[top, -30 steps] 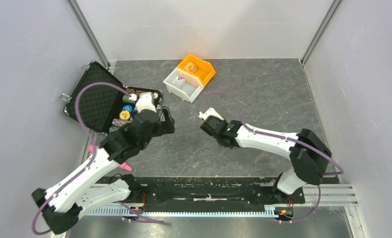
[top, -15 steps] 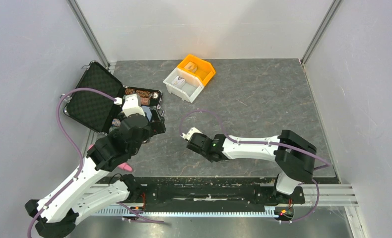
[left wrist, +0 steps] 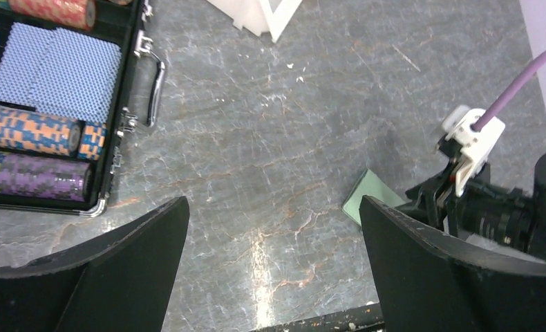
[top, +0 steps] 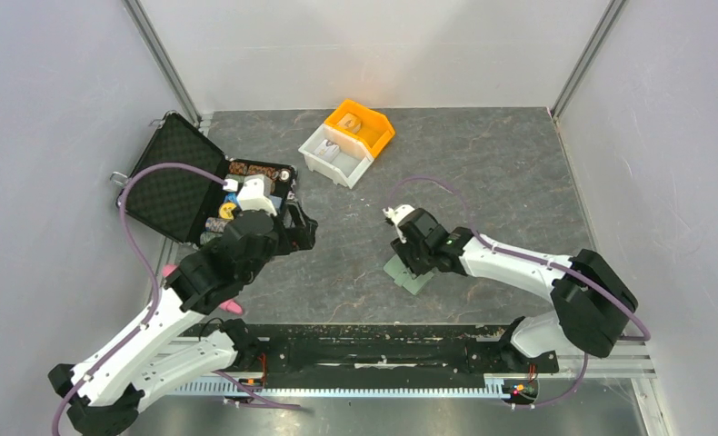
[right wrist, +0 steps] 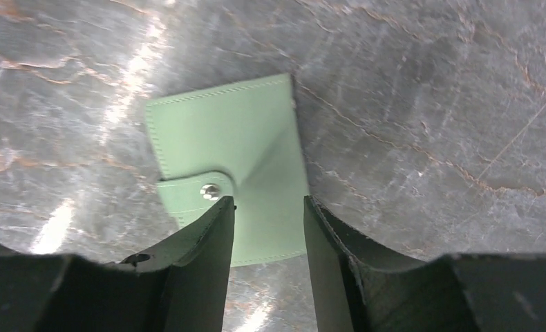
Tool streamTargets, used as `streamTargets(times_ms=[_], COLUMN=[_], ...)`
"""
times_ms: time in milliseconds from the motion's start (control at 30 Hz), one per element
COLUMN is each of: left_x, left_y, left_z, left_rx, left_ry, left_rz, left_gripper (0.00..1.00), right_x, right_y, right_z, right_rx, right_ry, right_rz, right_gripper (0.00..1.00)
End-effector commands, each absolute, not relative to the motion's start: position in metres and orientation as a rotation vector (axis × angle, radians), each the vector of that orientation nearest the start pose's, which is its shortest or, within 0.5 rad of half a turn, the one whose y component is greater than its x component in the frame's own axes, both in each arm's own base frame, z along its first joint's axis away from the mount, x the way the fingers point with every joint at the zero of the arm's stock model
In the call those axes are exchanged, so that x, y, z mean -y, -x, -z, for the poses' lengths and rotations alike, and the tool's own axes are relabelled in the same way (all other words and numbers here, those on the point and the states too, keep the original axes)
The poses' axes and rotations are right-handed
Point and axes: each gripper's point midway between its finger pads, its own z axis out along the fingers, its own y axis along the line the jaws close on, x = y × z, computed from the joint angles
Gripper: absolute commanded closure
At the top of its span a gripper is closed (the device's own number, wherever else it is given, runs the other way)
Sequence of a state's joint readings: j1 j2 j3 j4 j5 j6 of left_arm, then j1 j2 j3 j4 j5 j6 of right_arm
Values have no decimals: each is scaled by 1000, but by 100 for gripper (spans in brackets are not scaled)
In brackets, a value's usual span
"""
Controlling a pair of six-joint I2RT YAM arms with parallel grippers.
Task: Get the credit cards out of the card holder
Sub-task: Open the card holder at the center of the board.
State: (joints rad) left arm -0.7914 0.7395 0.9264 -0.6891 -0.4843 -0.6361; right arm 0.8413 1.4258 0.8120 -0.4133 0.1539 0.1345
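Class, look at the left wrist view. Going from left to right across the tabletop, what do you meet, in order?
Open black case of poker chips → corner of white plastic bin → pale sage-green card holder → right gripper, jaws apart.

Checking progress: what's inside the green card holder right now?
The card holder lies closed on the table, its snap tab folded over the cover. Only the green outside shows; anything inside is hidden.

A dark grey, stone-look tabletop (top: pixel 483 173), veined with rust and white, is boxed in on three sides by plain pale lilac-grey walls (top: pixel 46 136). Slim metal posts (top: pixel 162 59) mark the rear corners. Soft glare (left wrist: pixel 260 256) streaks the surface.
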Motion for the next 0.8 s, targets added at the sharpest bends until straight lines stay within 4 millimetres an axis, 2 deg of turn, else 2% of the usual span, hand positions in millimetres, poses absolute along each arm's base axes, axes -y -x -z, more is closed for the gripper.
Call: streamTargets(times_ms=[0, 233, 367, 600, 767], left_x=[161, 201, 216, 231, 239], left_y=[-221, -215, -213, -208, -205], left_z=[-236, -199, -181, -158, -145], left_rx=[-2077, -2229, -2293, -2382, -2422], left_ry=[85, 1, -37, -89, -112], left_rz=[493, 608, 648, 673, 701], left_gripper=[0, 0, 2, 6, 9], right_x=[-215, -200, -199, -212, -224], right_y=[-229, -232, -224, -201, -185], right_z=[-48, -27, -18, -14, -14], right_rx=[-2427, -2480, -2508, -2524, -2544], right_ry=[810, 764, 760, 713, 589], right_rz=[-306, -366, -438, -633, -796], right_gripper=[55, 54, 54, 56, 64])
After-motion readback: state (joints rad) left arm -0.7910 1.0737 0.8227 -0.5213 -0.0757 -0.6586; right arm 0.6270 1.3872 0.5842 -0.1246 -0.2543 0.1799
